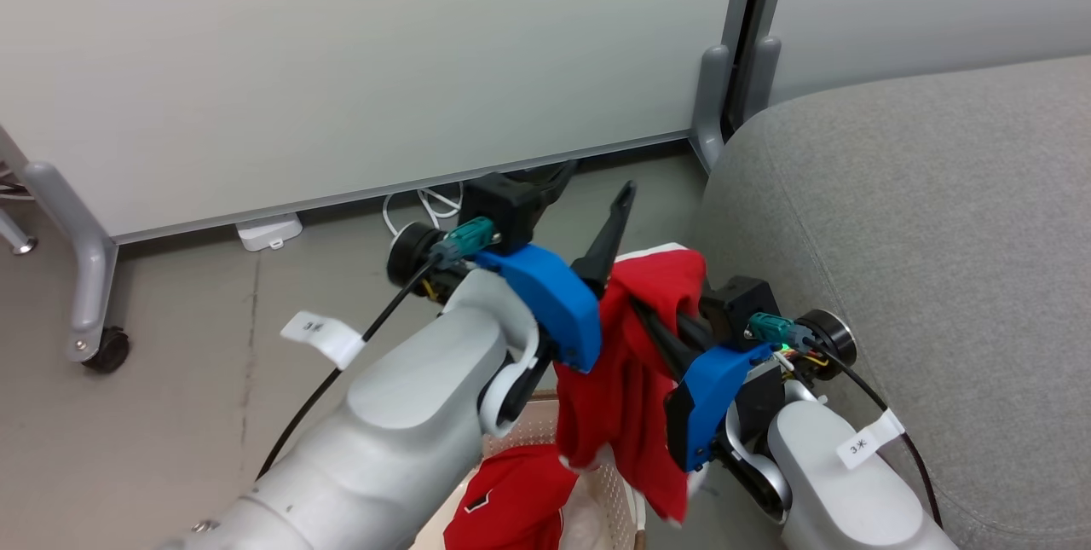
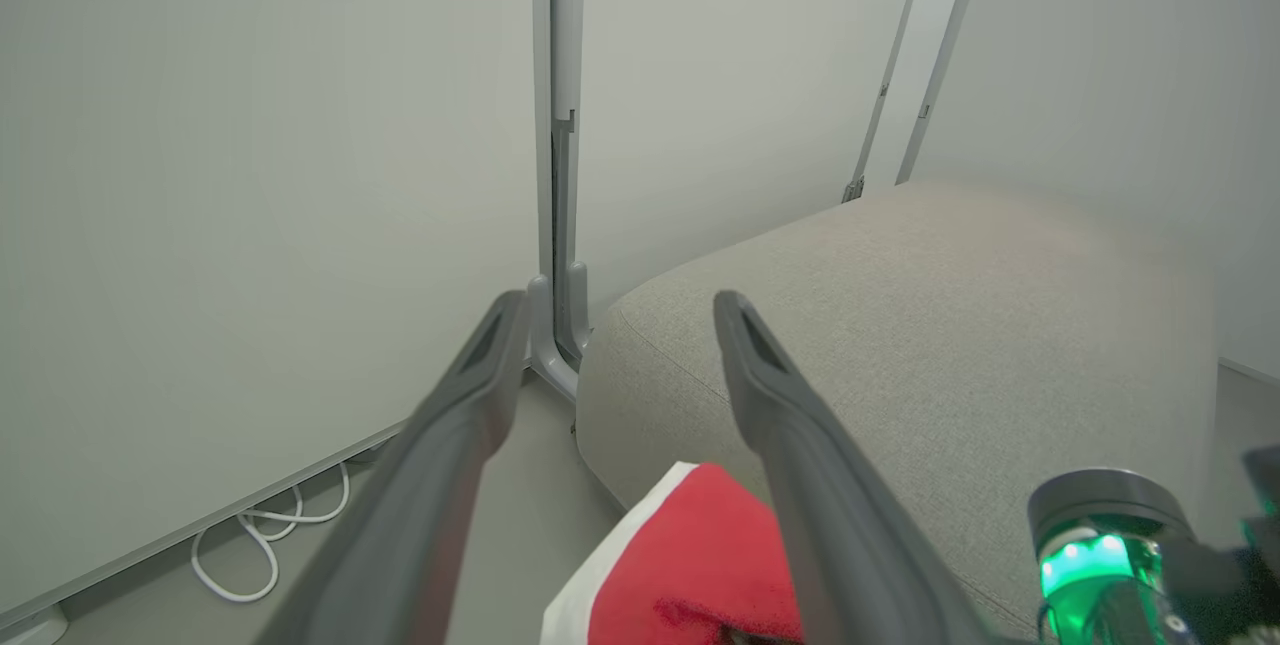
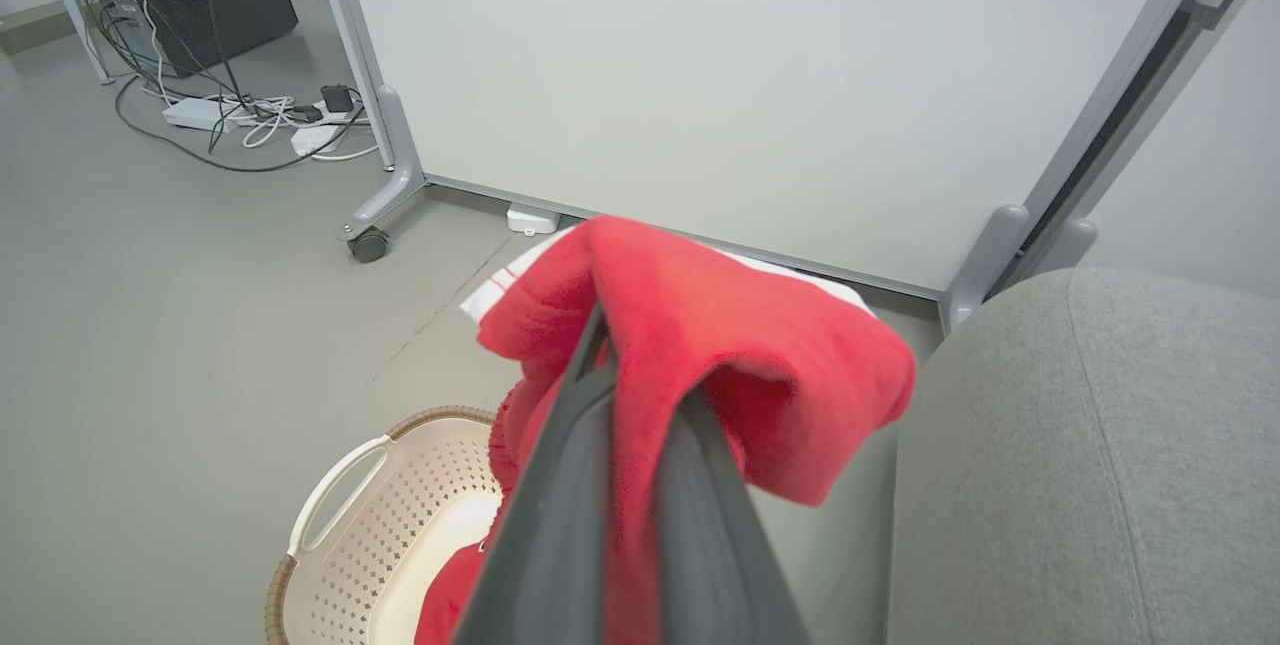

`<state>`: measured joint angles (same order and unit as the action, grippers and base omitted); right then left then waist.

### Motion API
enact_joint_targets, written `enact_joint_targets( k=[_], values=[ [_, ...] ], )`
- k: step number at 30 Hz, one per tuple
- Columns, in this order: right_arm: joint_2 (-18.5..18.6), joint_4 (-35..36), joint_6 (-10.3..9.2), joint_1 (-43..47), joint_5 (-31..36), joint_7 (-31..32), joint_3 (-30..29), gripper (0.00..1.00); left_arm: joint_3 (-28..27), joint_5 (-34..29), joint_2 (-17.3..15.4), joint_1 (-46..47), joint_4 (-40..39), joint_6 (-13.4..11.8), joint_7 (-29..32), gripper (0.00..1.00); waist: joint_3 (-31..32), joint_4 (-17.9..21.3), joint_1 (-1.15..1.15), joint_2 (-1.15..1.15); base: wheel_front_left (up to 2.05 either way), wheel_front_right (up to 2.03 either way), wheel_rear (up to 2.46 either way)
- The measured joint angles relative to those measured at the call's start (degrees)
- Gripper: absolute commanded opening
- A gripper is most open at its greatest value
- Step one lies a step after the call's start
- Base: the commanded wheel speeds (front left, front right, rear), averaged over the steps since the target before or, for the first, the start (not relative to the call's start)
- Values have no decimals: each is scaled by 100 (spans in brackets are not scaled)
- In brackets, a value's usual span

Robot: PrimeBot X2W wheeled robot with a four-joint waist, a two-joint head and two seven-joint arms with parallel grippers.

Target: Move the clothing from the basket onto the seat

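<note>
1. Nearest, at the end of the pale left forearm (image 1: 409, 413): left tool (image 2: 620, 310), fingers spread wide, nothing between them, pointing toward the rounded corner of the seat (image 2: 950, 325).
2. Just beside it: right tool (image 3: 640, 395), pressed together on a red garment (image 1: 631, 362), pinching it close to its upper fold.
3. Held up in the air, between basket (image 3: 370, 525) and seat; long axis up and down, white-trimmed edge at the top, loose end hanging down above the basket rim.
4. Inside the basket: second red garment (image 1: 511, 499), lying crumpled.
5. Standing on the floor (image 3: 180, 325), the basket, just beside the grey seat.
</note>
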<state>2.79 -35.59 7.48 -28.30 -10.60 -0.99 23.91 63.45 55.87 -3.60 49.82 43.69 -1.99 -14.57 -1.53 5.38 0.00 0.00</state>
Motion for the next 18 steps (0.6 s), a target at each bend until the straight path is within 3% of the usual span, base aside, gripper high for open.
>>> enact_joint_targets(
  k=[5, 14, 18],
  values=[
    [0, 100, 0, -26, 12, 19, -31, 0, -686, -323, -375, -545, -457, -4, -42, 100, -50, 55, 0, 0, 0, 0, 0],
    [2, 383, 0, 0, 98, 44, -288, 0, -2198, -1733, -946, -2211, -1872, -60, -43, 100, -117, 148, 0, 0, 0, 0, 0],
    [2, 563, 0, 96, 194, 93, -470, 0, -2735, -2280, -1039, -2981, -2390, 129, -43, 100, -145, 190, 0, 0, 0, 0, 0]
  ],
)
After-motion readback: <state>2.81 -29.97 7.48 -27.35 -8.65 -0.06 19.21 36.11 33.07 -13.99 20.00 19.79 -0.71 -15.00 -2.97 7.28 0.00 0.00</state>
